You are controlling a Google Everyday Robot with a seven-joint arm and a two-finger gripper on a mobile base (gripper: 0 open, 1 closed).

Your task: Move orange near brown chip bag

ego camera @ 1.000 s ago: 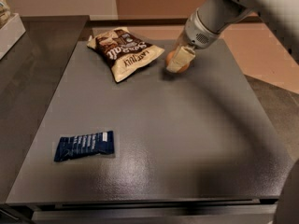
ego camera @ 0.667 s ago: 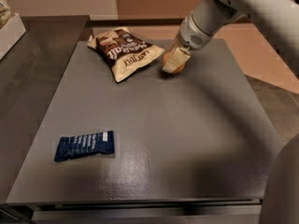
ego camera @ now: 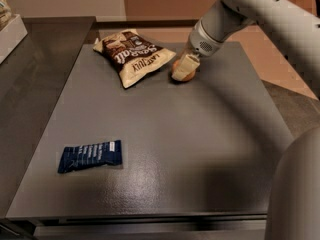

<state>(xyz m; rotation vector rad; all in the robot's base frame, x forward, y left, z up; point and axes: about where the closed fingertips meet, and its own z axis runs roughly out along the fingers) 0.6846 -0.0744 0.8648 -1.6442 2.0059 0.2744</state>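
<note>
The brown chip bag [ego camera: 134,55] lies at the far left-centre of the grey table [ego camera: 165,149], dark brown on top and cream-white below. The orange [ego camera: 176,64] rests on the table just right of the bag's lower corner. It is mostly covered by a cream finger. My gripper [ego camera: 184,68] comes down from the upper right on the white arm [ego camera: 235,14] and is opening at the orange, low at the table surface. A small gap separates the orange from the bag.
A flat dark blue bar wrapper [ego camera: 90,155] lies near the front left of the table. A white box [ego camera: 11,31] stands on the dark counter at the far left. The robot's body [ego camera: 295,194] fills the lower right corner.
My gripper has moved a little to the left with the orange, closer to the chip bag, and sits lower at the table. The bag and the blue wrapper have not moved.
</note>
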